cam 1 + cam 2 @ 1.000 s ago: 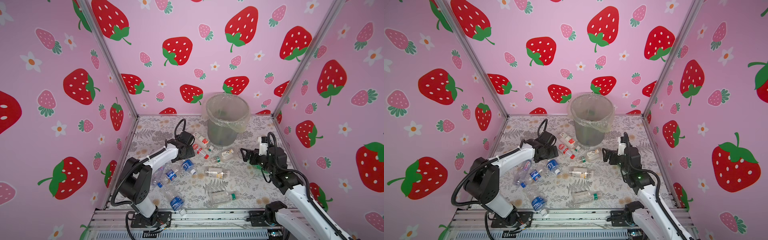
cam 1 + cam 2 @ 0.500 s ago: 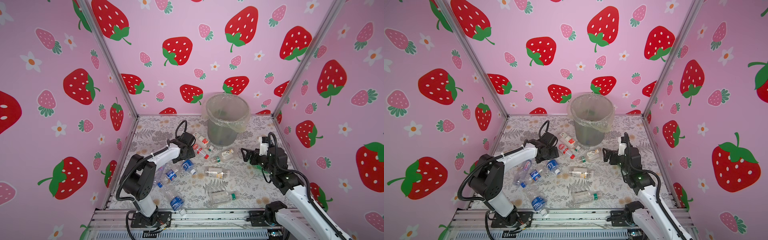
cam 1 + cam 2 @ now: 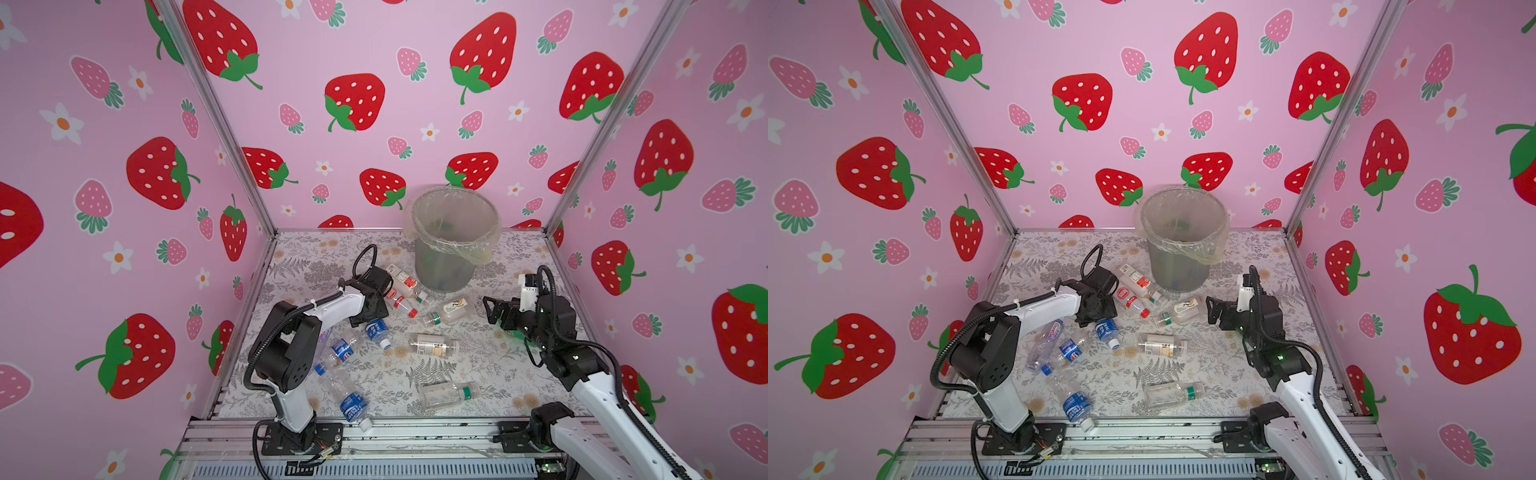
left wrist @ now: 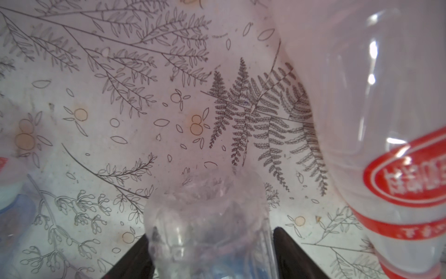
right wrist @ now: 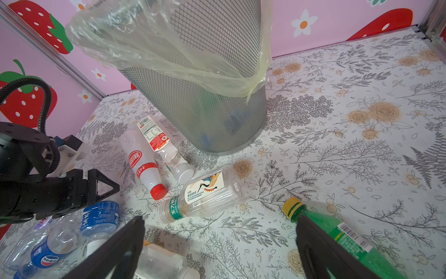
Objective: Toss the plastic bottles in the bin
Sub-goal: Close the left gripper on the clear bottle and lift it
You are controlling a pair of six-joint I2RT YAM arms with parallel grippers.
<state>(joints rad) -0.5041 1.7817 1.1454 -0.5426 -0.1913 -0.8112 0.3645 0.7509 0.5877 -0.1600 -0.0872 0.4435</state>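
Where left end effector [image 4: 210, 233] flanks clear bottle [image 4: 207, 203], grip unclear; bottle cropped.

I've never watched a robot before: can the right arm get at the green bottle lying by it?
Probably yes. The green bottle lies close by the right gripper, whose jaws stand wide open, and nothing covers it. It sits beside one finger, so a small sideways shift looks needed.

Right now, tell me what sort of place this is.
Probably a staged robot test booth: pink strawberry-print walls on an aluminium frame, two white-and-black robot arms mounted on a metal rail, and clear plastic bottles strewn near a grey mesh bin.
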